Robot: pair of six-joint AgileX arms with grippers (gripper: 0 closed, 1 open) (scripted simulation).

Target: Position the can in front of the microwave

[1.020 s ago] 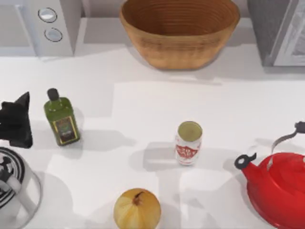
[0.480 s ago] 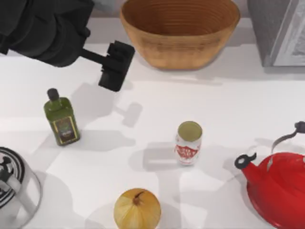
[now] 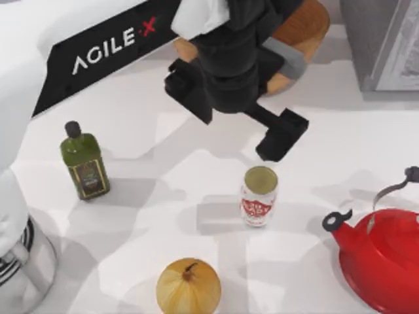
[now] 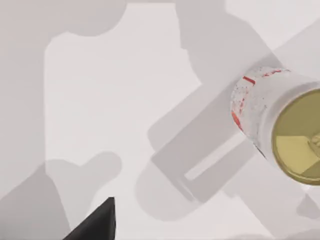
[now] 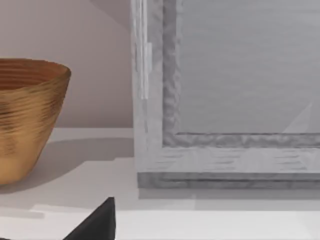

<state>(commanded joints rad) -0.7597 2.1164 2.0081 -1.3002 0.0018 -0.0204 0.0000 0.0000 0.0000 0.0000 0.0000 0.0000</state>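
Note:
The can [image 3: 260, 196] stands upright in the middle of the table, white with a red label and a dull gold top. My left arm reaches in from the top view's left. Its gripper [image 3: 281, 136] hovers just behind the can and slightly to its left, apart from it. In the left wrist view the can [image 4: 280, 130] lies off to one side, with nothing gripped. The microwave is hidden behind my left arm at the back left. A dark edge of my right gripper [image 5: 97, 225] shows in the right wrist view, which faces the back right corner.
A green oil bottle [image 3: 84, 162] stands at the left and an onion [image 3: 188, 286] at the front. A red kettle [image 3: 383, 258] is at the front right and a wicker basket [image 3: 308, 26] at the back. A darker grey appliance [image 3: 386, 42] fills the back right corner.
My left arm has swept from the back left across to the middle. Its gripper has come close behind the can, and the arm now covers the microwave. The can has not moved.

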